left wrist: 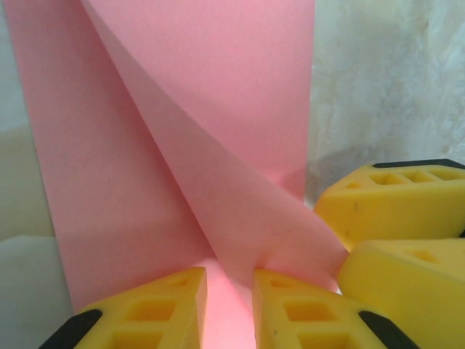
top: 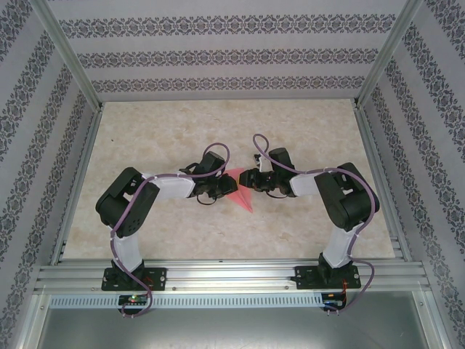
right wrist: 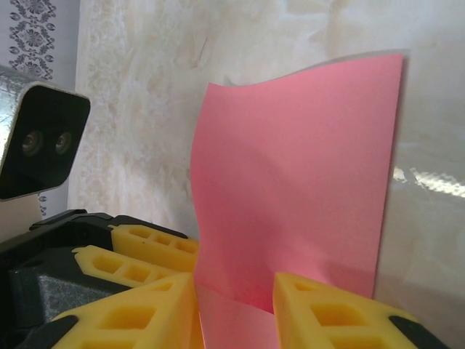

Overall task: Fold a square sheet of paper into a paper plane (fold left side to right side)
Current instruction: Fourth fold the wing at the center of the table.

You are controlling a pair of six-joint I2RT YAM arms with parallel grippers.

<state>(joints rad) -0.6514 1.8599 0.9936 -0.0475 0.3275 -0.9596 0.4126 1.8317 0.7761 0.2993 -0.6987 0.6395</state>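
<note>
Left gripper (left wrist: 229, 276) nearly closed, slim gap at its tips with the square sheet of paper (left wrist: 218, 87) running into it (pinched or not, I cannot tell), right gripper (right wrist: 234, 283) facing it, jaws wider apart astride the sheet's lower edge, pink sheet curling upward between them, one flap folded diagonally, middle of the marbled table (top: 290, 131).

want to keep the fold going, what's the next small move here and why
Probably close the right pincer on the square sheet of paper: its jaws stand apart with the lifted edge in the gap. The sheet curls over at the left pincer, so a firm pinch seems needed before carrying the fold across.
</note>
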